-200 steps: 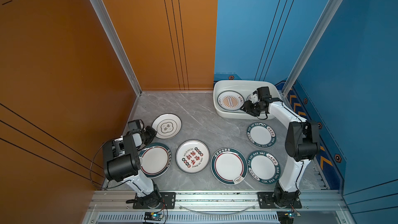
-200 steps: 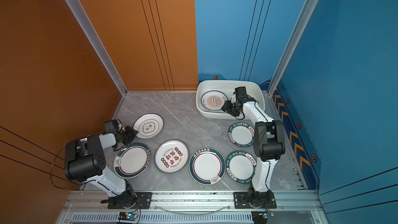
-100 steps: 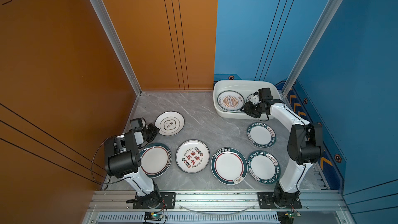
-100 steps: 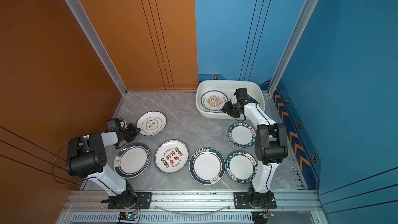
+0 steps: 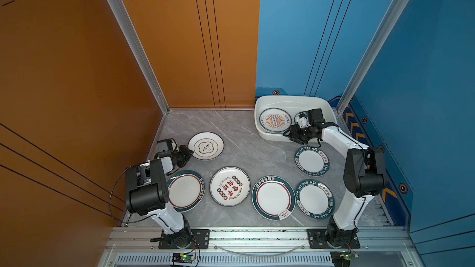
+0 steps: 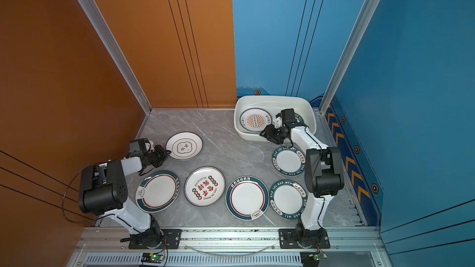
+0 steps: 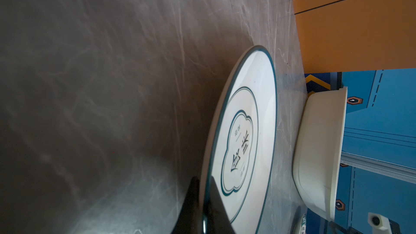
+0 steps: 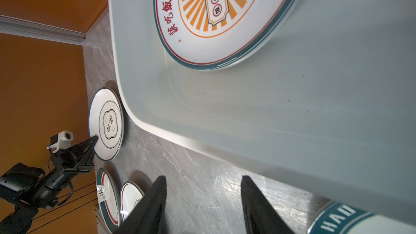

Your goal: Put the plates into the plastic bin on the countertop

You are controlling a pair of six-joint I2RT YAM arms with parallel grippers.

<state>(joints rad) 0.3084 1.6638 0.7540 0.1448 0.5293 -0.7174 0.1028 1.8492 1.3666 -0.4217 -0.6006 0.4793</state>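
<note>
Left fingers (image 7: 190, 203) around plate (image 7: 245, 136) edge, countertop (image 7: 112, 86) beyond

Site, as I see it from my end: a purpose-built robot test cell dressed as a kitchen counter, not a real kitchen. Evidence: the walls are flat orange panels (image 5: 77, 86) and blue panels (image 5: 295, 34) with thin printed lines, joined by bare aluminium posts (image 5: 127, 32). Orange chevron markings (image 5: 356, 129) run low along the right side. The marble-patterned countertop (image 5: 244, 150) ends at an extruded front rail (image 5: 257, 235), where both arms (image 5: 359, 175) are bolted down on black base plates (image 5: 183, 238). An exposed circuit board (image 5: 183, 256) sits below with a green light on. Domestic props: printed plates (image 5: 230, 186), white plastic bin (image 5: 293, 101).
</note>
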